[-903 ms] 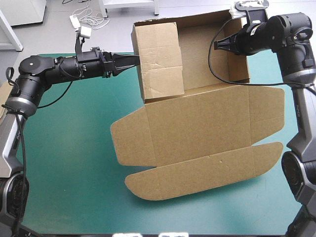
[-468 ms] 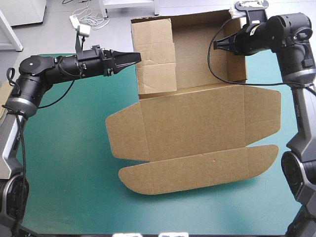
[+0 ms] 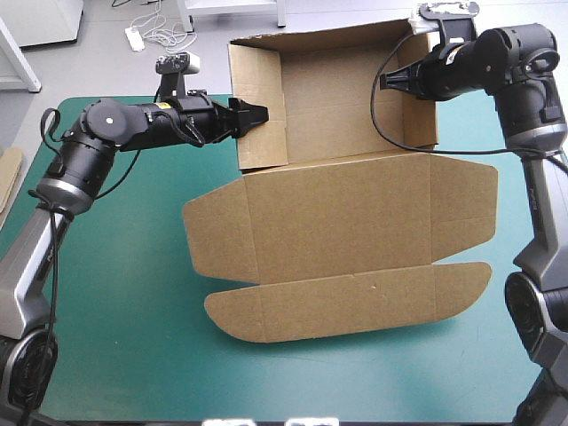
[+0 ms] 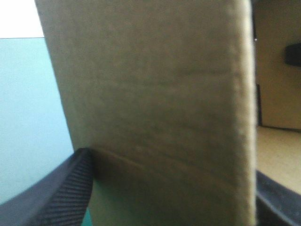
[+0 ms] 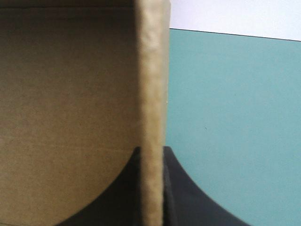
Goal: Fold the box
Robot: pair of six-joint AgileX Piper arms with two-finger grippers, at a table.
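Observation:
The brown box (image 3: pixel 346 222) is tilted on the teal-green cover with its tray end held up at the far side and its lid panel and flaps flat toward the front. My left gripper (image 3: pixel 257 118) is open at the tray's left wall (image 3: pixel 259 106). In the left wrist view that wall (image 4: pixel 155 94) fills the space between the spread black fingers (image 4: pixel 66 193) of the left gripper (image 4: pixel 171 165). My right gripper (image 3: pixel 388 82) is shut on the tray's right wall (image 3: pixel 424 115). Up close, the board edge (image 5: pixel 151 70) stands pinched in the right gripper (image 5: pixel 151 149).
The tray's back wall is held up and appears past the table's far edge. Bare teal-green cover (image 3: pixel 124 293) lies to the left of the box and in front of it. An edge of more brown board (image 3: pixel 9 173) shows at the table's left edge.
The left side flap has swung from facing forward to lie along the tray's left wall. My left gripper moved right and opened around it. The box slid slightly left; the right gripper kept its hold.

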